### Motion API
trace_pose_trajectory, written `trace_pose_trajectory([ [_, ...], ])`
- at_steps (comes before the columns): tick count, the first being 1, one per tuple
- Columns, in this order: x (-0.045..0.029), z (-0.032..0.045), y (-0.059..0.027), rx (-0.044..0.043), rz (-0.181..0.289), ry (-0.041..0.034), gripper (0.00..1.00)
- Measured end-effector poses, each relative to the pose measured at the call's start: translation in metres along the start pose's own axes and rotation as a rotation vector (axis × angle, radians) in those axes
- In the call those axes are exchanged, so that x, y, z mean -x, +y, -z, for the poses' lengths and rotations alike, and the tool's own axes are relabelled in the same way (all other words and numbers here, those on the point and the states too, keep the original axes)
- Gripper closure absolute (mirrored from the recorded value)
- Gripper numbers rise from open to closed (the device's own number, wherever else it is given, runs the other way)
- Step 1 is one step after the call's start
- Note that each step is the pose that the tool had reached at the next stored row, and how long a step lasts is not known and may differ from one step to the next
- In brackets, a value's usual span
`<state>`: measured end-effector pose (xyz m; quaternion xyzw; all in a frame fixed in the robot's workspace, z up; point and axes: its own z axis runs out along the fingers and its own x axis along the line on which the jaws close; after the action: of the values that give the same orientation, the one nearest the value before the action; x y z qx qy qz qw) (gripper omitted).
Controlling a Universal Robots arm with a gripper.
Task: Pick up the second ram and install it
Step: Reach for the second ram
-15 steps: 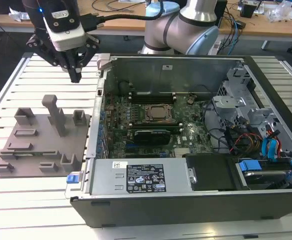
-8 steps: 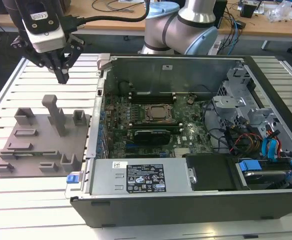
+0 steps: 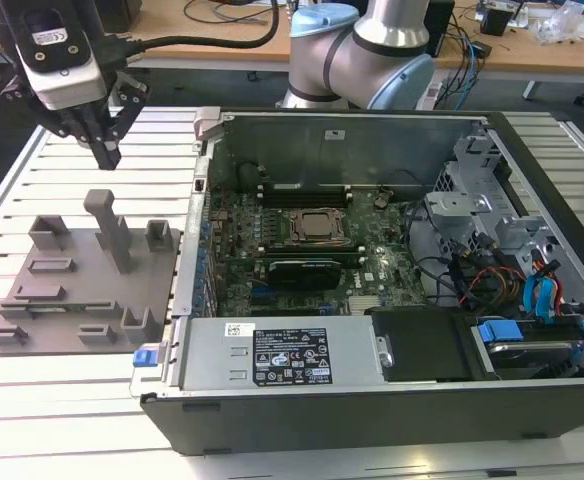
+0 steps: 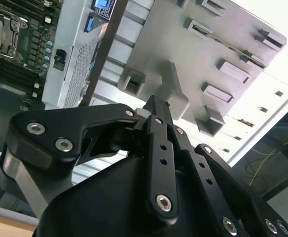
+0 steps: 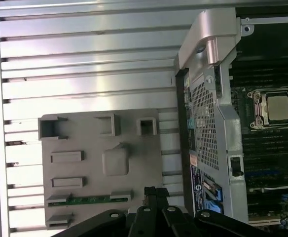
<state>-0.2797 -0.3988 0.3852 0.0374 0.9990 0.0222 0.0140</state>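
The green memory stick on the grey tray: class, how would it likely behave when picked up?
The memory stick looks thin and narrow, so probably light and stiff, not floppy. Its long flat shape should not roll. Seated between grey blocks, it may need a straight lift and could crack if twisted.

Slatted table (image 3: pixel 52 400): grey tray (image 3: pixel 82 290), computer case (image 3: pixel 372 410).

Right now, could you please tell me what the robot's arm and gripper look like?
The arm is made of silver-grey tubes with a light blue joint cap. The gripper is black, built of flat linked bars with silver screw heads, under a pale grey housing with a white label above it. A black cable runs from it toward the arm.
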Motion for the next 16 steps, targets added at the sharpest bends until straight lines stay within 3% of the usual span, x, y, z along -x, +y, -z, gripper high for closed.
trace_pose_trajectory([
  [16, -0.0439, -0.0168, -0.0057, -0.0001, 0.0, 0.0, 0.9],
])
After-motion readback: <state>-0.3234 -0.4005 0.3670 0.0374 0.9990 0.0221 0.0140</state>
